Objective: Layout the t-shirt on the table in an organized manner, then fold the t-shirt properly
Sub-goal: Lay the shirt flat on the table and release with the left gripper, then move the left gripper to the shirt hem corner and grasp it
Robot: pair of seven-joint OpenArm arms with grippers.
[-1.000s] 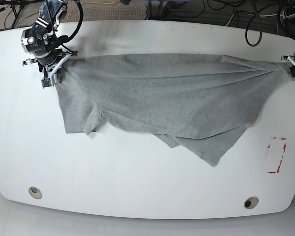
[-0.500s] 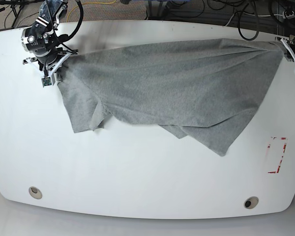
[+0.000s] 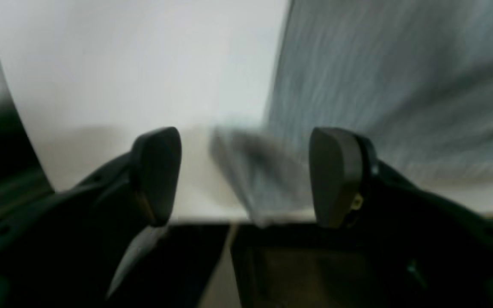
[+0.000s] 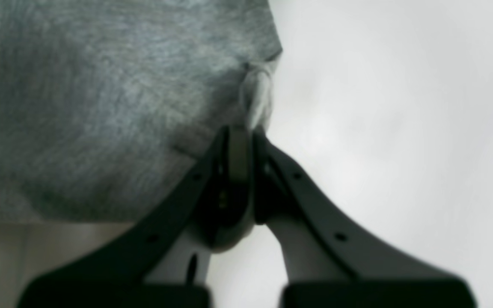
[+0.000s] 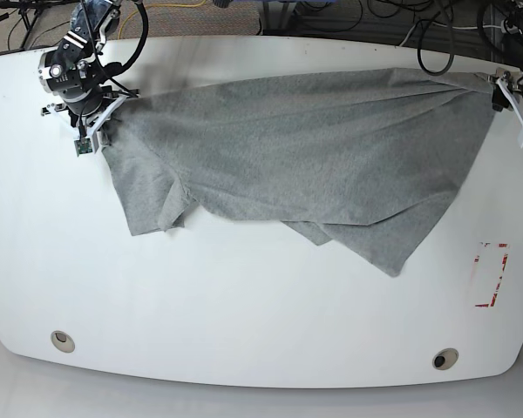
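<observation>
The light grey t-shirt (image 5: 305, 148) lies spread across the far half of the white table (image 5: 244, 305), with a folded flap at its lower left and a pointed corner at the lower right. No lettering shows. My right gripper (image 5: 91, 131) is at the shirt's far left corner. In the right wrist view the right gripper (image 4: 240, 137) is shut on the shirt's edge (image 4: 101, 107). My left gripper (image 5: 516, 109) is at the shirt's far right corner. In the left wrist view the left gripper (image 3: 246, 175) is open, with a blurred fold of cloth (image 3: 400, 77) between its fingers.
Two round grommet holes (image 5: 62, 340) (image 5: 444, 358) sit near the table's front edge. A red-and-white rectangular mark (image 5: 491, 274) is at the right. Cables lie on the floor beyond the far edge (image 5: 270, 17).
The shirt's right corner was carried toward the table's far edge, dragging the right side back. The left gripper has since shifted slightly down. The right gripper has stayed put.
</observation>
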